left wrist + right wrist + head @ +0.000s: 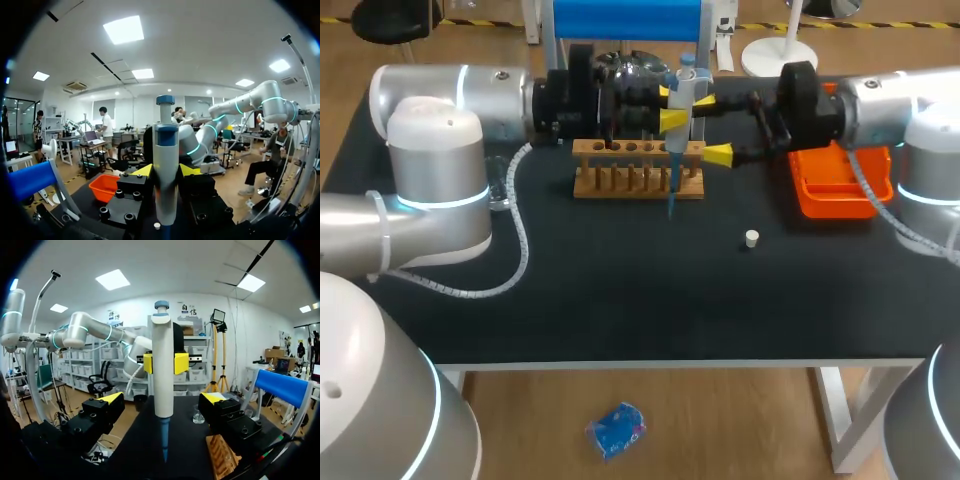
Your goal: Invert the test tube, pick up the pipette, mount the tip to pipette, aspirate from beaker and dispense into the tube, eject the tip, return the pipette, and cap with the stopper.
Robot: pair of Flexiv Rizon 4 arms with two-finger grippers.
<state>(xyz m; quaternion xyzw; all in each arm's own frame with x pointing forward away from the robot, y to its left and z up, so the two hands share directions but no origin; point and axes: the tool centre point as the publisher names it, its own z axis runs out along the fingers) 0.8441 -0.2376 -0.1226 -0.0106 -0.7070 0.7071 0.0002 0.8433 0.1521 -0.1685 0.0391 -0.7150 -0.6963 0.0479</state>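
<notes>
Pipette (162, 385) stands upright over the wooden rack (638, 182) near the middle of the worktop's (620, 300) rear edge, its blue tip (164, 440) pointing down. Left gripper (672, 108) pinches the pipette's body from 2 sides. Right gripper (712, 127) faces it, its 2 fingers spread wide. White stopper (751, 238) lies nearer the front edge than the orange tray (835, 192).

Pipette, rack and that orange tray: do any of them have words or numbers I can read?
No text can be read.
Pipette: no words or numbers show; the bluish patch near its top is too blurred to tell.
Wooden rack: no print shows.
Orange tray: no print shows.
Small white stopper: too small to tell.
</notes>
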